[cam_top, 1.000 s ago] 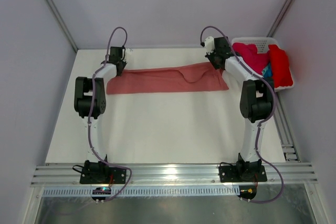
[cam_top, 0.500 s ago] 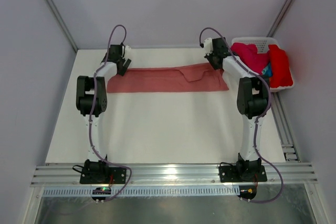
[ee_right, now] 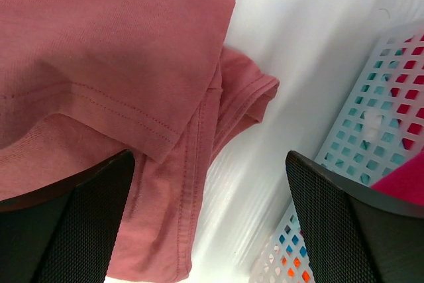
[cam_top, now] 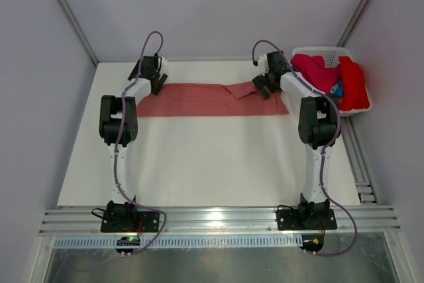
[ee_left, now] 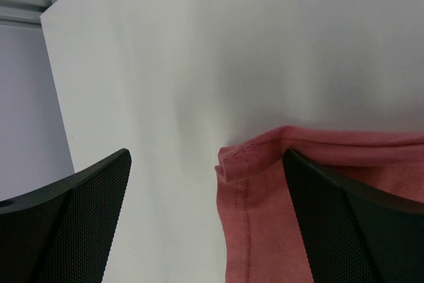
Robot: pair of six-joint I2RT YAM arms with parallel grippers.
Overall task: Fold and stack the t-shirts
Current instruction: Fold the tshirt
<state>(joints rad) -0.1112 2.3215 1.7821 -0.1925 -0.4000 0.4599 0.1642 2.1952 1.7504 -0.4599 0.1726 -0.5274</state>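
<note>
left arm (cam_top: 119,117): extended to 11 o'clock, jaws released over pink shirt (cam_top: 199,99)
right arm (cam_top: 313,124): extended to 1 o'clock, jaws released over pink shirt

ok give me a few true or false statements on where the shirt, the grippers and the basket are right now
1. The salmon t-shirt lies as a long strip across the far part of the table. True.
2. The left gripper is shut on the shirt's corner. False: its jaws stand open, and the corner lies loose on the table below.
3. The right gripper is open over the shirt's end nearest the white basket. True.
4. The basket is empty. False: a magenta shirt and a red shirt are piled in it.
5. The basket stands beside the left arm. False: it is at the far right, near the right gripper.
</note>
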